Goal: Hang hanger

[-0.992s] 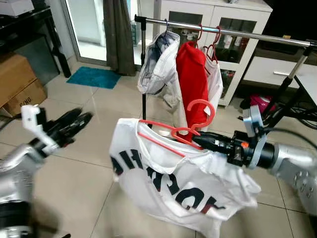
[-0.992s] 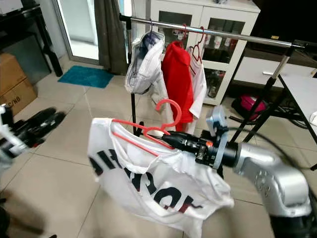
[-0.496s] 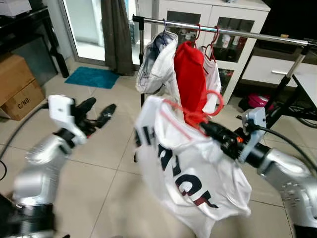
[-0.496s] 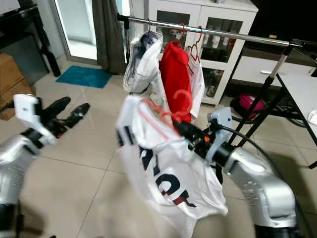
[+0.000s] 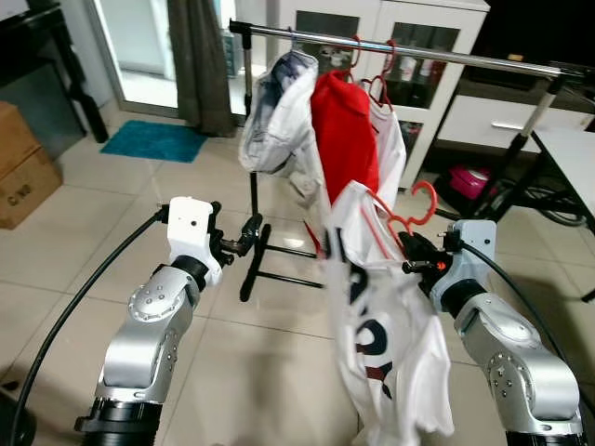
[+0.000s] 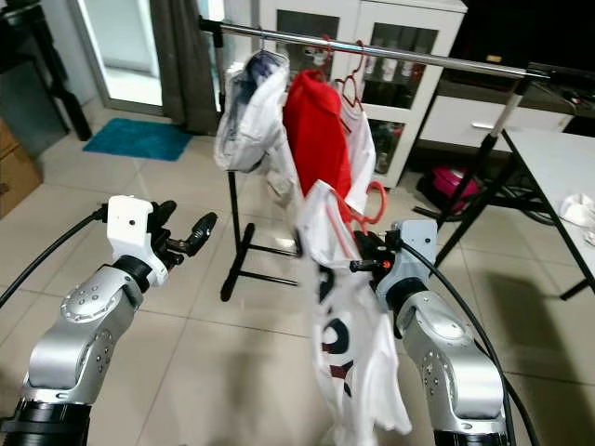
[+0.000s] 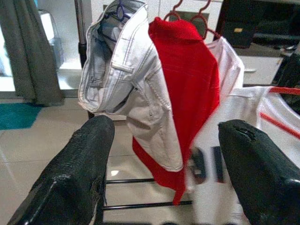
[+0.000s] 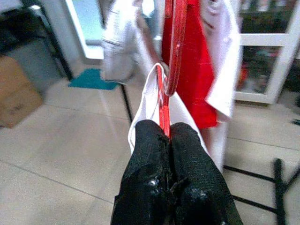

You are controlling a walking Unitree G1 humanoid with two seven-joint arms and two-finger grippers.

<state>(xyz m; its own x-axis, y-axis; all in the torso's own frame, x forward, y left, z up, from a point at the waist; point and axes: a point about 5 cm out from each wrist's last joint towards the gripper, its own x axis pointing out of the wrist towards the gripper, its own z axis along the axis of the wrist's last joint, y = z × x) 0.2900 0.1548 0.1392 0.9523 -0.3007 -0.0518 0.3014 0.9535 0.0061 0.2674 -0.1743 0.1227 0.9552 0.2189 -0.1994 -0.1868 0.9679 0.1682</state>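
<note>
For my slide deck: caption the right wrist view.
Right gripper shut on red hanger carrying a white T-shirt, facing the clothes rack's red garment.

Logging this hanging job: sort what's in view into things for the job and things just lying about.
For the job:
red hanger in the right gripper
white shirt on it
clothes rail
left gripper, open and empty

Lying about:
cardboard box
blue mat
white cabinet
pink bag

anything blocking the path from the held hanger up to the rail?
Right gripper holds the red hanger with the white shirt below the rail. The red garment hangs close to its left; the rail further right looks free.
</note>
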